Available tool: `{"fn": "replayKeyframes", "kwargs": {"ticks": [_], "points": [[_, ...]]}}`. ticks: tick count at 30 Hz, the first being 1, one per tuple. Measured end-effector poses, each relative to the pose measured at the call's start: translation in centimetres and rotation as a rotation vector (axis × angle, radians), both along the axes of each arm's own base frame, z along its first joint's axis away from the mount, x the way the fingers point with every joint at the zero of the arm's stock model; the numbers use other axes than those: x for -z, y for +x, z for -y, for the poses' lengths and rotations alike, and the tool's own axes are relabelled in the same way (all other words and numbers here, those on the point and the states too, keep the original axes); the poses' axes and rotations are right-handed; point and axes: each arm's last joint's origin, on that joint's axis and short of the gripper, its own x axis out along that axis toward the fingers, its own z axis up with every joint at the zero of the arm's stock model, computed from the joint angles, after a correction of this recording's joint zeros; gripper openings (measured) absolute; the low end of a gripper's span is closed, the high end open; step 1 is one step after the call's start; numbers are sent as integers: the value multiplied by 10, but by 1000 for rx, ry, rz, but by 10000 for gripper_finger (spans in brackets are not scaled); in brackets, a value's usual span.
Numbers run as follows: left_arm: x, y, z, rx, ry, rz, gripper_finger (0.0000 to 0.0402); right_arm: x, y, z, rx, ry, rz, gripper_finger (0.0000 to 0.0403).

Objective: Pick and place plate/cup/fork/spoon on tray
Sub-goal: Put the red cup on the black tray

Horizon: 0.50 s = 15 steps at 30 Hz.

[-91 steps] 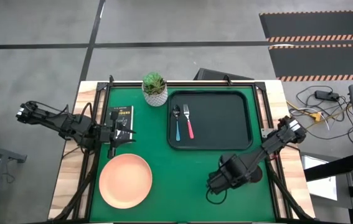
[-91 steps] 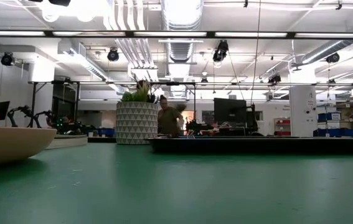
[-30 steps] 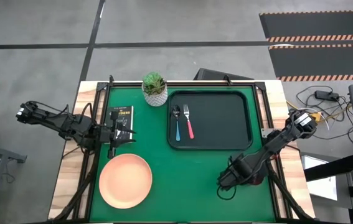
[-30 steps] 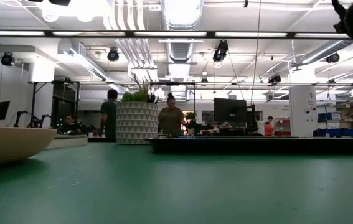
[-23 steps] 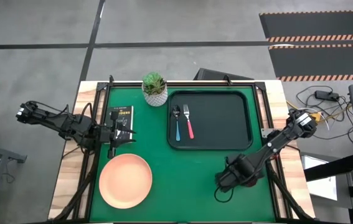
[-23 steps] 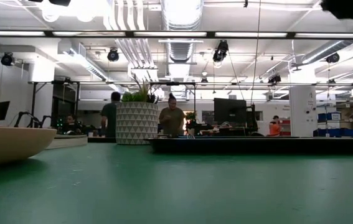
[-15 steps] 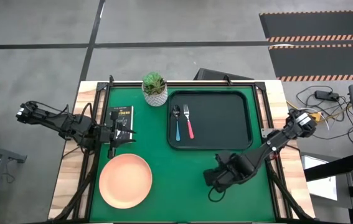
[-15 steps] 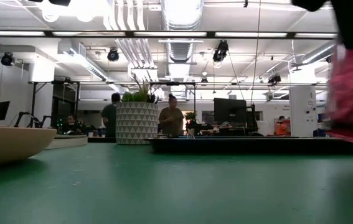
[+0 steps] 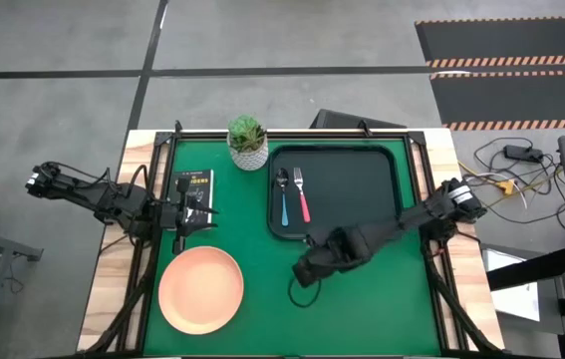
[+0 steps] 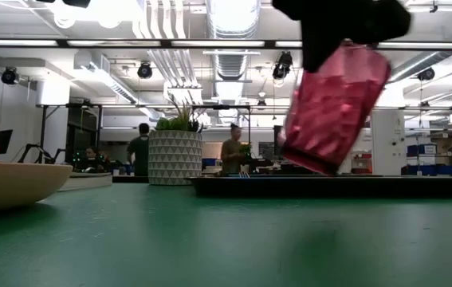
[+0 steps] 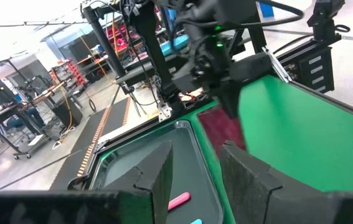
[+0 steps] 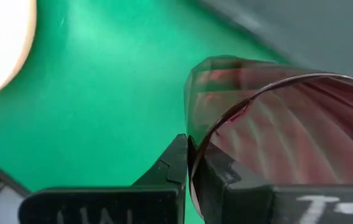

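The dark red cup point(image 10: 333, 108) hangs tilted above the table, with my right gripper point(image 12: 188, 155) shut on it. In the high view that gripper point(image 9: 310, 267) is just off the near left corner of the black tray point(image 9: 362, 199) and hides the cup. On the tray's left part lie the pink-handled fork point(image 9: 302, 196) and the blue-handled spoon point(image 9: 284, 199). The salmon-orange plate point(image 9: 200, 289) rests on the mat at the near left. My left gripper point(image 9: 190, 214) stands open, with nothing in it, between the book and the plate. My right gripper pinches the cup's wall at the rim point(image 12: 196, 146), one finger point(image 12: 216, 177) inside the cup and one outside. It comes at the cup from above. The cup hangs below the fingers, tilted, clear of the table.
A white pot with a green plant point(image 9: 248, 142) stands at the far edge, left of the tray. A small black book point(image 9: 194, 186) lies far left. Bare green mat lies between plate and tray. People stand in the room behind the table point(image 10: 139, 147).
My right gripper has carried the cup from the table's near right part toward the left and a little toward the far edge, up to the tray's near left corner. The cup, lifted and tilted, has come into the low view from the right.
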Motion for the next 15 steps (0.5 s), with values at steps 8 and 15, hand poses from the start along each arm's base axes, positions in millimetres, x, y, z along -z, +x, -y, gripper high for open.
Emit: {"fn": "replayKeyframes", "kwargs": {"ticks": [8,15], "points": [[0,0,0,0,0,0,113,-31,10,56,-77,-128,-137,9],[0,0,0,0,0,0,113,-40,10,125,-132,-194,-236,9]]}}
